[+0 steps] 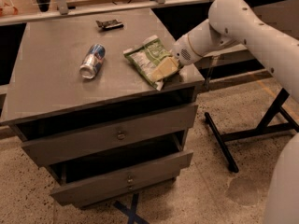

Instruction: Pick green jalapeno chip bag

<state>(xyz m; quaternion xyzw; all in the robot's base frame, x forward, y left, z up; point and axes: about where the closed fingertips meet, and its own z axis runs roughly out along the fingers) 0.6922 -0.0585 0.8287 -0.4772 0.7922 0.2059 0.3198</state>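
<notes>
Progress stood at the reach: my gripper [164, 69] lay on the near right part of the green jalapeno chip bag [145, 57]. The bag rested flat by the right front corner of the drawer cabinet's top [51, 90], well apart from the blue and silver drink can [91, 61]. Whether the gripper was apart or clamped on the bag, I could not tell. By my judgement the bag was not yet lifted, so raising it was left to do.

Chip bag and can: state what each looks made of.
Green jalapeno chip bag: likely thin foil or plastic film, glossy, with crinkles and pale sealed edges. Can: probably metal, judging by its silver sheen and blue print. The end effector sits on the bag's front end.
</notes>
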